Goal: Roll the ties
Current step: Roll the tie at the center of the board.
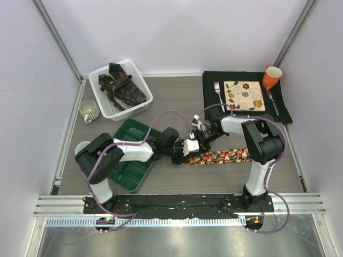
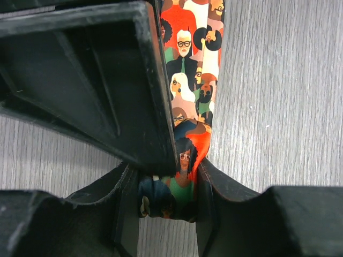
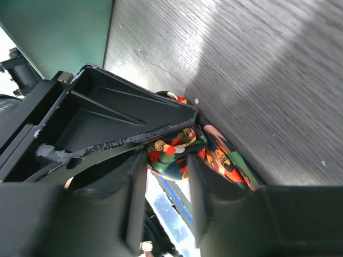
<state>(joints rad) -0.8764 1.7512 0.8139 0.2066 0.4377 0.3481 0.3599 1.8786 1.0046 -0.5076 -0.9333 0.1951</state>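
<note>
The red-orange multicolour tie (image 1: 225,156) lies flat on the table in front of the right arm, running left to right. Its left end is bunched between both grippers. My left gripper (image 1: 185,151) is shut on this end; in the left wrist view (image 2: 169,201) the folded fabric (image 2: 193,64) fills the gap between the jaws. My right gripper (image 1: 199,140) meets it from the right and is closing on the same bunched fabric (image 3: 171,152) in the right wrist view (image 3: 166,163). Dark patterned ties (image 1: 122,87) lie in a white basket.
The white basket (image 1: 140,104) stands at the back left, a grey mug (image 1: 89,111) beside it. A green divided tray (image 1: 131,160) sits under the left arm. At the back right a black mat (image 1: 211,80) holds a floral plate (image 1: 244,95), fork (image 1: 217,92) and orange mug (image 1: 271,76).
</note>
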